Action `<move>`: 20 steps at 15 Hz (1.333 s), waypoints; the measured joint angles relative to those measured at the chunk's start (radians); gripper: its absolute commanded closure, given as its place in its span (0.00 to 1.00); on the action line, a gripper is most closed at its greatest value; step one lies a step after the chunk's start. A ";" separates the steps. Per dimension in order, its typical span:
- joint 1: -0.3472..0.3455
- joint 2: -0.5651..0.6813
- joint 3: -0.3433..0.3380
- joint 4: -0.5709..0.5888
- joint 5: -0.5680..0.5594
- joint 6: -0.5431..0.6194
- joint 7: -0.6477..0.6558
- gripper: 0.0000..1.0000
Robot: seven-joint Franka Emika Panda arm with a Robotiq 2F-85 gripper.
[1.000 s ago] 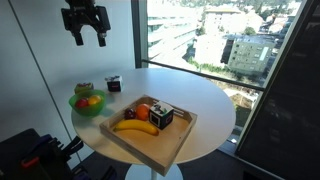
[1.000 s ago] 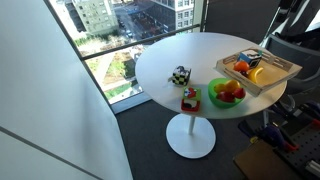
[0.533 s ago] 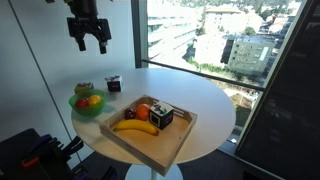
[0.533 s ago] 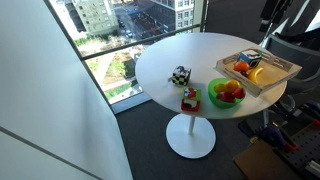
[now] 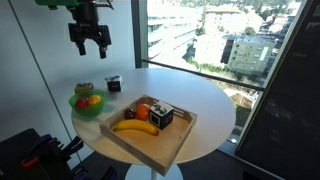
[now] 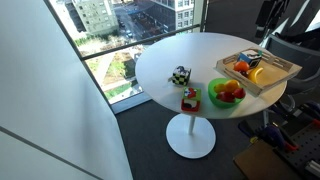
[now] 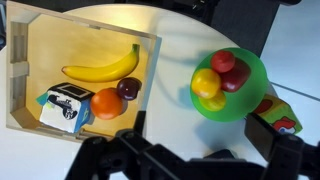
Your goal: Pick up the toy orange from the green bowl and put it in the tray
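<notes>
The green bowl (image 5: 76, 106) stands on the round white table beside the light wood tray (image 5: 150, 148). It holds the yellow-orange toy orange (image 7: 205, 82), another yellow fruit and red fruits. In the wrist view the bowl (image 7: 256, 72) lies to the right and the tray (image 7: 48, 52) to the left. My gripper (image 5: 88, 42) hangs open and empty high above the bowl. Its fingers (image 7: 190, 160) frame the bottom of the wrist view. Bowl (image 6: 215, 98) and tray (image 6: 240, 82) also show in an exterior view.
The tray holds a banana (image 7: 100, 68), a redder orange fruit (image 7: 107, 102), a dark plum (image 7: 128, 88) and a small patterned box (image 7: 65, 108). A checkered cube (image 5: 113, 84) and a small red item (image 5: 84, 88) stand near the bowl. Windows lie behind the table.
My gripper has come lower in the exterior view. The objects on the table have not moved.
</notes>
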 measured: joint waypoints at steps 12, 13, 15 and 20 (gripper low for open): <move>0.001 0.042 0.013 -0.020 0.000 0.001 0.000 0.00; 0.003 0.052 0.018 -0.024 0.000 0.002 0.000 0.00; 0.008 0.075 0.025 -0.032 -0.001 0.008 0.000 0.00; 0.020 0.138 0.046 -0.064 -0.020 0.072 0.000 0.00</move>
